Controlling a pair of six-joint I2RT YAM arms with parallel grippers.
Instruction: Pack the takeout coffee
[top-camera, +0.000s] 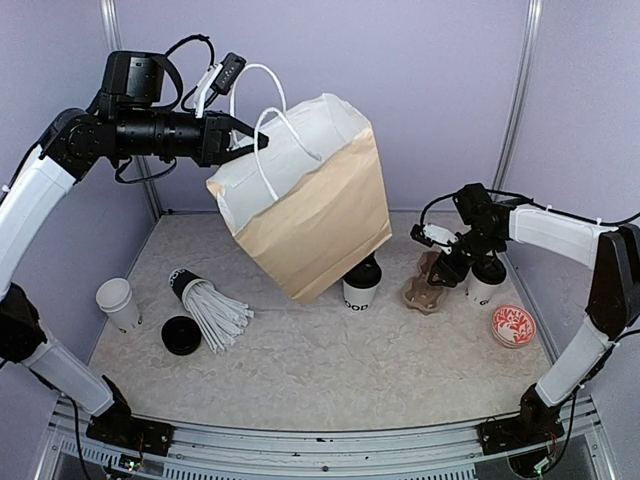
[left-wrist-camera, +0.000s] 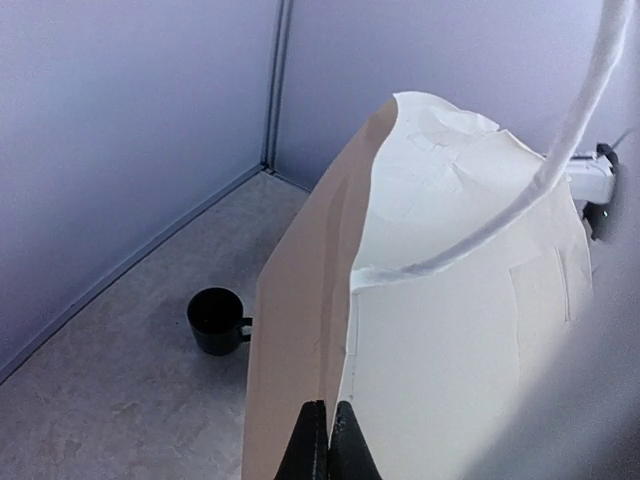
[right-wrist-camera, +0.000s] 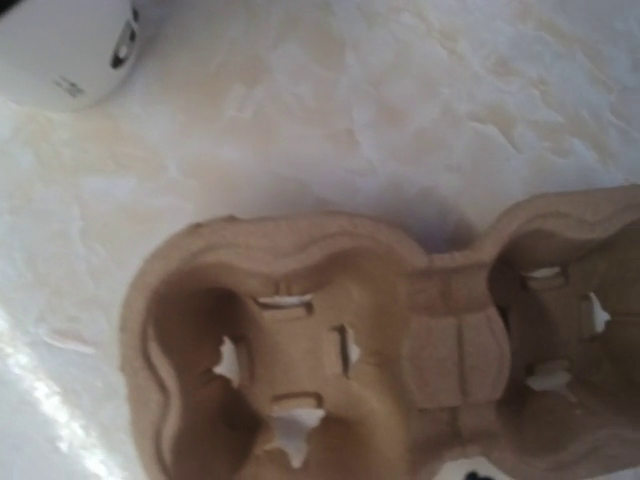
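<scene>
"Overhead, what is each arm doing?" asks the student.

"The left fingers (left-wrist-camera: 313, 450), pressed together, pinch the top edge of the brown-and-white paper carrier bag with white rope handles (top-camera: 310, 195), holding it up tilted over the pale marbled surface (top-camera: 330, 370). The right fingers (top-camera: 448, 265) hover over the moulded brown pulp cup tray (top-camera: 423, 292). They are spread partly open."

"Where is the takeout coffee?"

"One white paper cup with a black lid (top-camera: 362, 285) stands just behind the bag's low corner. A second lidded cup (top-camera: 487, 282) stands just beside the tray, close to the right fingers. A third white cup (top-camera: 119, 303), without a lid, stands at far left near a loose round black lid (top-camera: 181, 335). None is in the bag."

"How is the step done well?"

"Probably the tray is to be gripped or loaded first. The fingers should close on the firm ridge between the sockets, not on a thin socket flap, and lift it level. The neighbouring cup is near enough to be knocked, so a vertical approach seems safest. The bag hangs tilted, so its mouth likely needs righting and opening before anything enters."
</scene>
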